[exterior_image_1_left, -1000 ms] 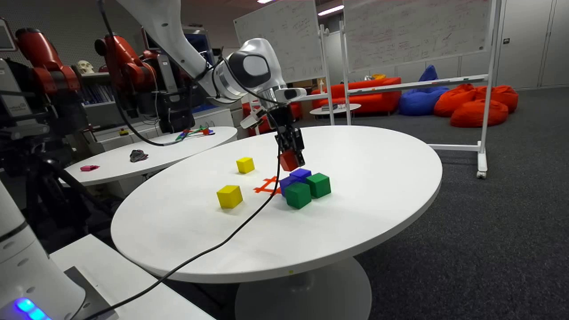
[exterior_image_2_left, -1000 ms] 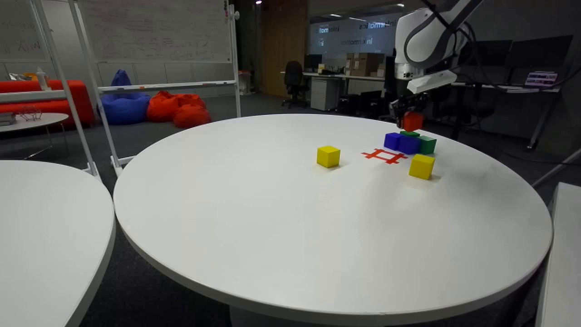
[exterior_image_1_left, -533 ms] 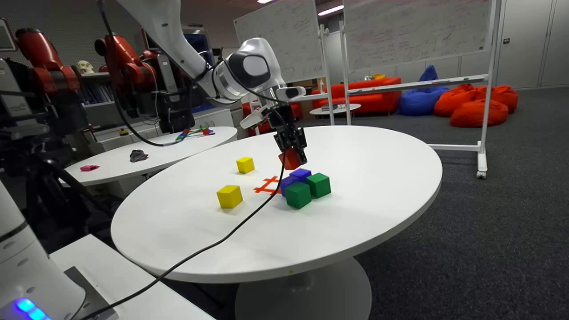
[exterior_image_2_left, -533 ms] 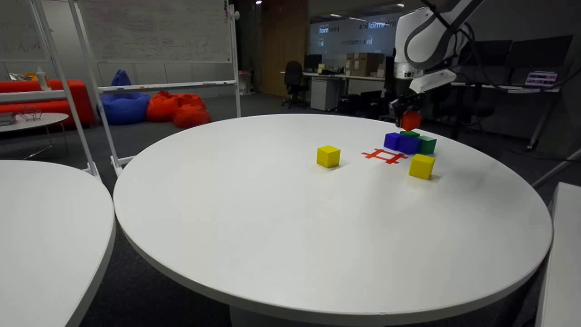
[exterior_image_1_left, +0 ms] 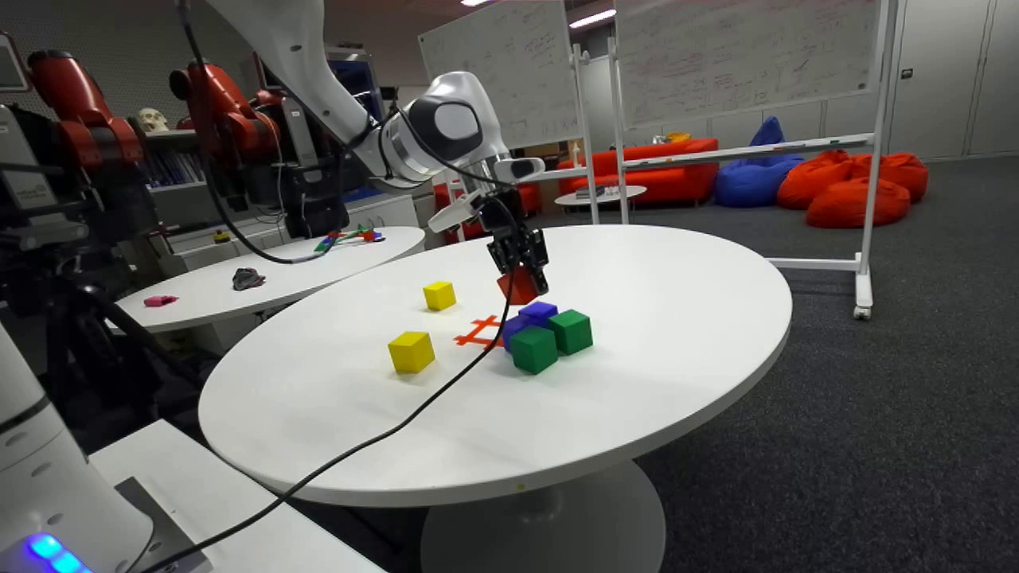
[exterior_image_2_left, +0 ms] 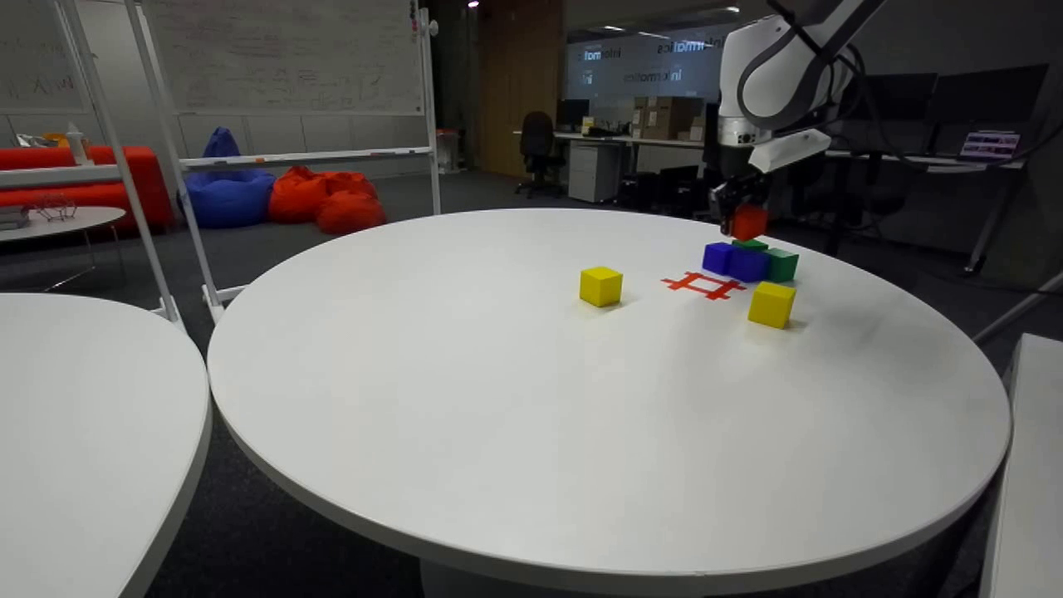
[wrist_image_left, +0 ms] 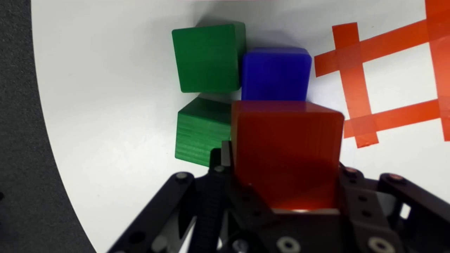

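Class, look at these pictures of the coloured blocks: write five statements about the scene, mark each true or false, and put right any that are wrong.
1. The end effector grips a red block. True.
2. The two yellow blocks touch each other. False: one yellow block stands apart from the other.
3. The red block is held up off the round table. True.
4. The tape on the round table is blue. False: the tape is red.
5. A green block stands beside a blue block. True.
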Controlling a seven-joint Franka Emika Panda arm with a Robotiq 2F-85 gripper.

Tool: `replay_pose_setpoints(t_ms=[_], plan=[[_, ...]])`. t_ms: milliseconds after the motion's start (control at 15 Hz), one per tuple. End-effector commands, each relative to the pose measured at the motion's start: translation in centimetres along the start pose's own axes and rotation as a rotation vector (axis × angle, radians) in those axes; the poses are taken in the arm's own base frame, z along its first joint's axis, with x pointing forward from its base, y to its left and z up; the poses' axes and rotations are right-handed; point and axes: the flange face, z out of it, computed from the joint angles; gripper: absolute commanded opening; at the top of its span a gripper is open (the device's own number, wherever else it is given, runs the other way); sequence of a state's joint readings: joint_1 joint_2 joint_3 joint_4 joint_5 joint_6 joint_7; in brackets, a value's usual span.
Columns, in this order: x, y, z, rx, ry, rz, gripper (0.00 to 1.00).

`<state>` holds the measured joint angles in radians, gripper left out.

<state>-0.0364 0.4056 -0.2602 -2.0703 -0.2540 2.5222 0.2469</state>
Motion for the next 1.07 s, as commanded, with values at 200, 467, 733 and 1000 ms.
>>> replay_pose_setpoints(t_ms=[200,467,733,1000], plan=[[0.5,-0.1,2.3,-0.024,-0.009,0.108,0.31],[1.1,0.3,2.6,-0.034,-0.014,0.137,0.31],[1.5,1.2,2.3,-0.069,-0.008,0.147,0.31],[0.8,3.8,0.8,-0.071,0.013,0.181,0.31]])
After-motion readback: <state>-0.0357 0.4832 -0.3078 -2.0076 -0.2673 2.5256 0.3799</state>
